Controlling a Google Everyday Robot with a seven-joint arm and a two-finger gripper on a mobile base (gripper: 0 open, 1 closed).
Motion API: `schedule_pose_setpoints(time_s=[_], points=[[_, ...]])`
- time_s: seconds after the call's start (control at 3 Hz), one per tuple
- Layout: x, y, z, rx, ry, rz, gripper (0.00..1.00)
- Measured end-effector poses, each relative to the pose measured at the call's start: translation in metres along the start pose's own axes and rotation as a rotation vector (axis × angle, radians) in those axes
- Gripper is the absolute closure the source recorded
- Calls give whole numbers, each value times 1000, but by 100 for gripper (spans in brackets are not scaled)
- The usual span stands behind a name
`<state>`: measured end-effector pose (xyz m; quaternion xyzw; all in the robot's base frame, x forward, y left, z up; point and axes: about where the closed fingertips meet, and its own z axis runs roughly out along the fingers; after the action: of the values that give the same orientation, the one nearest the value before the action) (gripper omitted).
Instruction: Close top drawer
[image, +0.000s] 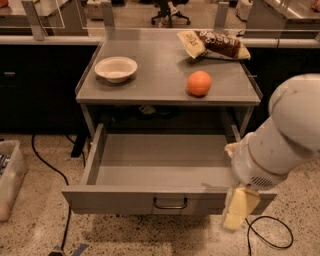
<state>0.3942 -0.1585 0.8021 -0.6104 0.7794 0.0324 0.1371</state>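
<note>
The top drawer (125, 199) is a wide, shallow grey metal drawer, pulled far out from under the grey table (160, 92). Its inside looks empty. A small dark bail handle (170, 203) sits at the middle of its flat front panel. No other drawers show beneath it. My white arm (280, 145) comes in from the right. My gripper (239, 209), cream coloured, hangs in front of the drawer's front right corner and covers that end of the front panel.
On the table top stand a white bowl (115, 68), an orange (199, 83) and a snack bag (212, 45). A plastic bin (7, 175) stands on the floor at the left. Cables (272, 235) lie on the floor at right and left.
</note>
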Motion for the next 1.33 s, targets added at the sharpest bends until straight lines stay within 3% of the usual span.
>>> schedule_pose_setpoints(time_s=[0.33,0.67,1.33], points=[[9,13,14,-29,20,0,3],[7,10,10,-21,16,-1,17],[7,10,10,-21,16,-1,66]])
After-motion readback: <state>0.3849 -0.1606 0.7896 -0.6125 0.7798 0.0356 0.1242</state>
